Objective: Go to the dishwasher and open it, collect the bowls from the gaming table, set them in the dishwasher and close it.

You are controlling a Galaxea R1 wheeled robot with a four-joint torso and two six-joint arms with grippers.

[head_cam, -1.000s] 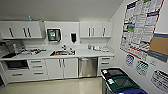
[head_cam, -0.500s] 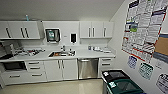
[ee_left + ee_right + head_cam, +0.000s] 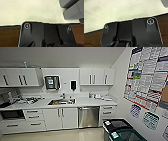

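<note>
dishwasher (image 3: 88, 116) closed, under counter (image 3: 82, 102), beside sink (image 3: 61, 101).

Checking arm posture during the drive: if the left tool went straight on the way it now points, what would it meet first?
Most likely the pale floor, judging by the left wrist view. Nothing seems to lie in between, but depth is unclear.

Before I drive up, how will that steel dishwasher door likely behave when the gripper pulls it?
The dishwasher is shut, flush between white cabinets. Its front looks like smooth brushed steel, so probably slippery; the bar handle along the top edge seems the better hold. With the handle on top, the stiff door likely swings down from a bottom hinge.
</note>
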